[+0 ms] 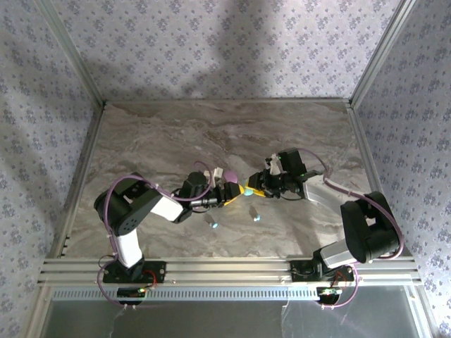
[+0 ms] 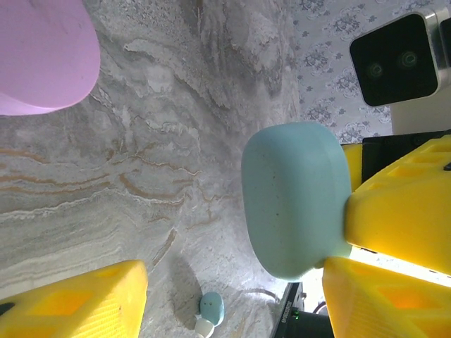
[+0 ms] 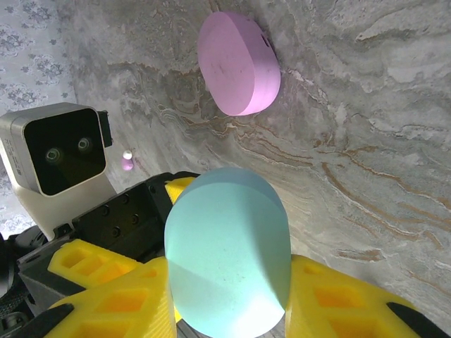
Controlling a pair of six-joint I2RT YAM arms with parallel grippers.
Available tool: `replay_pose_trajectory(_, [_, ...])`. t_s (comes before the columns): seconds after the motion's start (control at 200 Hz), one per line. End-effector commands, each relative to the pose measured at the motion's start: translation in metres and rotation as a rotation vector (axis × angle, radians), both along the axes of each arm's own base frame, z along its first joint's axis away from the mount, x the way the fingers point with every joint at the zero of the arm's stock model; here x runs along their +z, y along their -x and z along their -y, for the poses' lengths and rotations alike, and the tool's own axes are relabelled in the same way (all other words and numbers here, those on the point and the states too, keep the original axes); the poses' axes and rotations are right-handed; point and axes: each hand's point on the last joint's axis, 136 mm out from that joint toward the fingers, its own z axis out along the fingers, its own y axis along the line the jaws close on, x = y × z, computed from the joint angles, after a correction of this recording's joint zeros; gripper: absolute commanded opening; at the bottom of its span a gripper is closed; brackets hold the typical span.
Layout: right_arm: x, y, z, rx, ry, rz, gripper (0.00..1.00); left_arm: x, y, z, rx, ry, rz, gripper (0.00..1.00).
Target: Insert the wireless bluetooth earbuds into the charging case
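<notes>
Right hand (image 3: 229, 299) pinching pale teal oval charging case (image 3: 227, 246), frame centre; left hand (image 1: 231, 191) standing spread, just beside it; tiny glossy teal earbud (image 2: 211, 307) lying on grey marbled worktop (image 2: 141, 176), lower centre; pink oval case (image 3: 236, 63) resting on the worktop, upper centre

left gripper (image 1: 230, 193) open, facing clamped right gripper (image 1: 256, 190).
</notes>
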Motion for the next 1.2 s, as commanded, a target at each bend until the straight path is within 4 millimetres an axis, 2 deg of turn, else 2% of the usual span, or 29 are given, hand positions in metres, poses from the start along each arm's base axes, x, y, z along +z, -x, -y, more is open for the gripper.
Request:
replay_pose_trajectory(0.0, [0.008,0.008,-0.006,0.032,-0.041,0.000,0.37,0.005,-0.007,-0.002,0.009,0.007,0.029,0.67])
replay_pose_trajectory(0.85, [0.008,0.009,-0.018,0.058,-0.037,-0.002,0.37,0.014,-0.010,-0.001,0.002,0.016,0.052,0.71])
replay_pose_trajectory(1.089, [0.004,0.007,-0.020,0.059,-0.031,-0.007,0.37,0.018,-0.010,-0.001,-0.001,0.025,0.060,0.62])
replay_pose_trajectory(1.194, [0.004,0.007,-0.022,0.061,-0.032,-0.008,0.37,0.018,-0.010,-0.002,0.000,0.024,0.060,0.62])
